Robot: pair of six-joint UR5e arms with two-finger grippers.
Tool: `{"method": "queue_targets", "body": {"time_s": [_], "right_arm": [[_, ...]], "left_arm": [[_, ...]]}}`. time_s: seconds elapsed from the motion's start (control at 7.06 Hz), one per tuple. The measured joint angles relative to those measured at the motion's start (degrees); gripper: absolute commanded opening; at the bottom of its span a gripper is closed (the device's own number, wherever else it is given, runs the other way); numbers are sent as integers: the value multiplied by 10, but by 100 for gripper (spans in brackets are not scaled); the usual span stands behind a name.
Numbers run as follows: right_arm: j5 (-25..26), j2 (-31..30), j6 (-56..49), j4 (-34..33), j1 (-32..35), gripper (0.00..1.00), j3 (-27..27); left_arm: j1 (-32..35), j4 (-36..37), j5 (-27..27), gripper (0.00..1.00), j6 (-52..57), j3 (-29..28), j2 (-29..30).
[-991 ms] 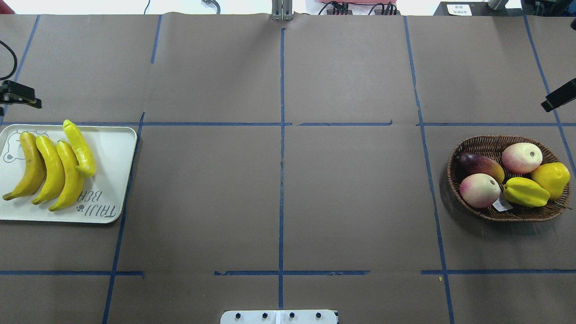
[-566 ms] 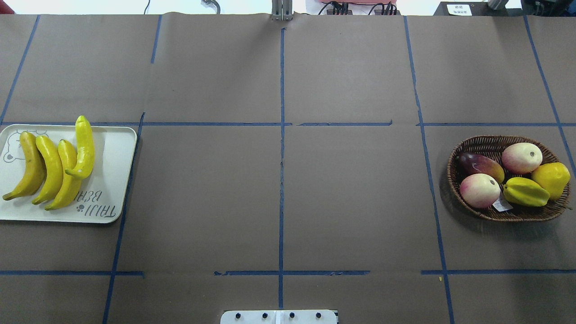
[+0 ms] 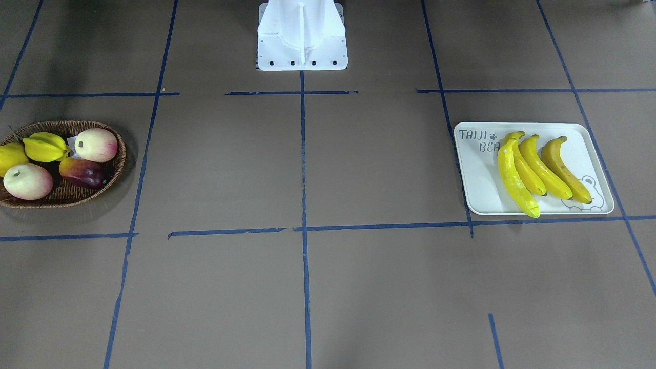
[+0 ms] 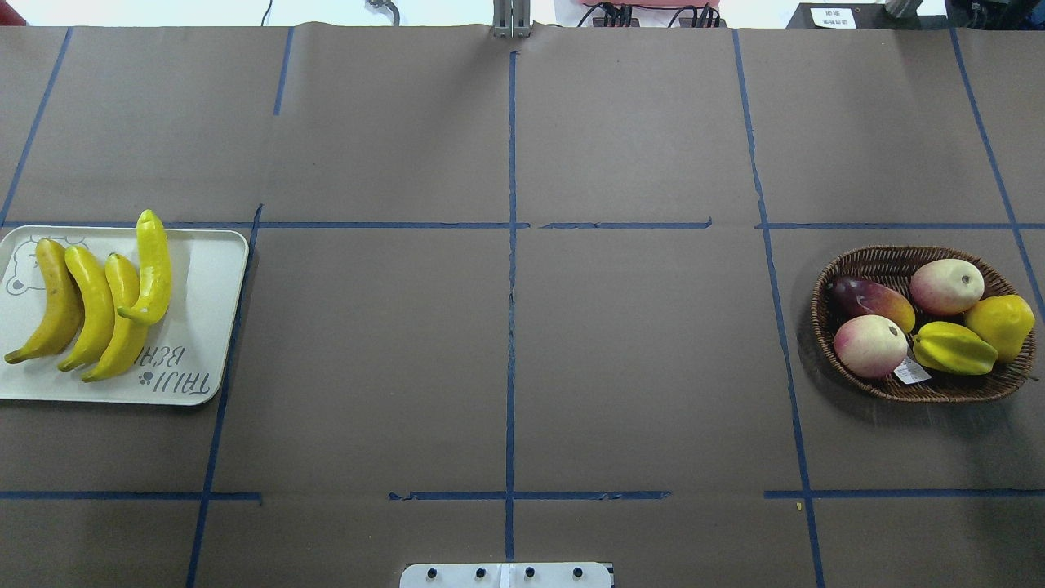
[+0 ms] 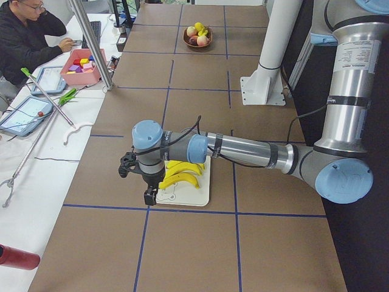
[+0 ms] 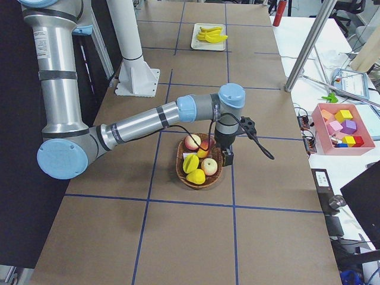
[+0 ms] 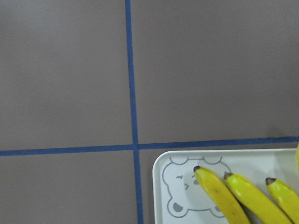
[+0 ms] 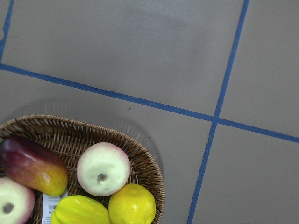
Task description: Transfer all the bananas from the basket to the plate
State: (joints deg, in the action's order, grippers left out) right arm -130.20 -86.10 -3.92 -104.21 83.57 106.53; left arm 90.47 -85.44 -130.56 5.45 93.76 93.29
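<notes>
The left arm (image 5: 243,149) and right arm (image 6: 142,124): silver tubes, light-blue joint caps, black cables. The left gripper (image 5: 149,194) and right gripper (image 6: 228,159): black. White pedestal (image 3: 301,31) at 6 o'clock, dark bolts.

Brown table (image 4: 506,327) with blue tape grid, plate (image 4: 208,278) at left, basket (image 4: 824,327) at right

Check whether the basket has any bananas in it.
Empty of them: the basket holds only two peaches, a mango, a starfruit and a lemon. All four bananas lie on the plate.

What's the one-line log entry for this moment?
bananas: four on plate | basket: other fruit only | left gripper: by plate, state unclear | right gripper: by basket, state unclear
</notes>
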Motion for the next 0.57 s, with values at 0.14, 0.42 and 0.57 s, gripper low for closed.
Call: {"method": "queue_targets", "body": {"time_s": [0.14,0.42,0.57], "right_arm": [[-14,-1,0,0,20,100,-19],[-50,-15,0,0,56,100,-54],[-62,-25,0,0,66,100,-62]], "left_arm": [[8,-1,-21,100,14,-26,-6],[12,-18,-47,100,10,-46,-24],[13,-22,-51,100,-2,-46,-27]]}}
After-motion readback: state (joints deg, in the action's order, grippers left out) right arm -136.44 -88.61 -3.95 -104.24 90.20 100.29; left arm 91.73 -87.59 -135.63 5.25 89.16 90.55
